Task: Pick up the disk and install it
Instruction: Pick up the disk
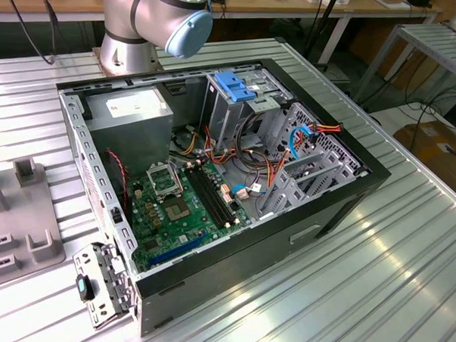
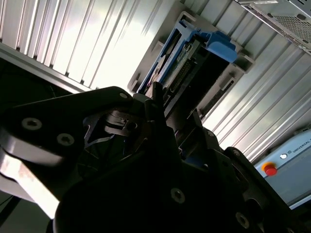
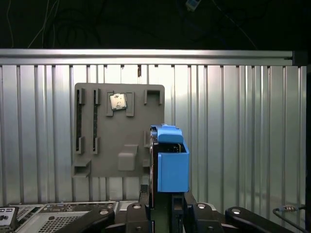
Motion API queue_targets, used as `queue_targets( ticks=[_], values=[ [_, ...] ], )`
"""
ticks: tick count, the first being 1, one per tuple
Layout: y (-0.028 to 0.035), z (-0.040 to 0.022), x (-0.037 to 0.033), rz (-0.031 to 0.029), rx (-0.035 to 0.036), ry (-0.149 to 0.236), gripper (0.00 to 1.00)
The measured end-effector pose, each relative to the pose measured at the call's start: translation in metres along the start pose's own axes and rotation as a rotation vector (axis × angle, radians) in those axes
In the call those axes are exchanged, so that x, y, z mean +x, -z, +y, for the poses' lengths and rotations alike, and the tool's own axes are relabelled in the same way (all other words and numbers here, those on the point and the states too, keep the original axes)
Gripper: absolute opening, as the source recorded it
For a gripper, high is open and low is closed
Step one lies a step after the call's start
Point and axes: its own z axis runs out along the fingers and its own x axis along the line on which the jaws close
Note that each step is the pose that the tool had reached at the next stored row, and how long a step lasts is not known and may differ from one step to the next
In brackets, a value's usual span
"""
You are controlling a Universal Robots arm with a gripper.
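The step in hand looks like bringing the picked disk over to be installed. In the first wrist view the disk (image 3: pixel 169 162), a hard drive in its bright blue carrier, is held on edge in the air, with a grey fixture plate (image 3: pixel 119 145) beyond it. That plate lies on the ribbed aluminium worktop (image 3: pixel 243 145), and a processor chip (image 3: pixel 118 101) sits in one of its pockets, well apart from the drive. The gripper (image 3: pixel 167 201) is right at the near end of the disk, lined up with its thin edge. The second wrist view shows the same drive (image 2: pixel 197 58) lying along the gripper's axis. The jaws are clamped on the carrier. To do this well, the grip should stay on the flat faces of the drive, squarely and centred across its thickness, so it does not twist. It should stay firm on the way. The drive is already out of the plate, so it should now go straight into the drive cage; tilting could bind the plastic rail. In the exterior view the open computer case (image 1: pixel 235 186) lies on its side. Its drive cage (image 1: pixel 229 114), topped by a blue bracket (image 1: pixel 235 86), holds no disk that I can see.
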Motion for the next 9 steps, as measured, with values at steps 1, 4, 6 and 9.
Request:
queue_targets(
  ticks=[1, 4, 6, 9],
  values=[
    [0.0000, -0.0009, 0.0000, -0.0001, 0.0001, 0.000, 0.35],
    [0.0000, -0.0042, -0.0001, 0.0000, 0.0000, 0.000, 0.35],
    [0.0000, -0.0056, -0.0001, 0.0000, 0.0001, 0.000, 0.35],
    [0.0039, -0.0060, -0.0002, 0.0000, 0.0001, 0.000, 0.35]
  ],
)
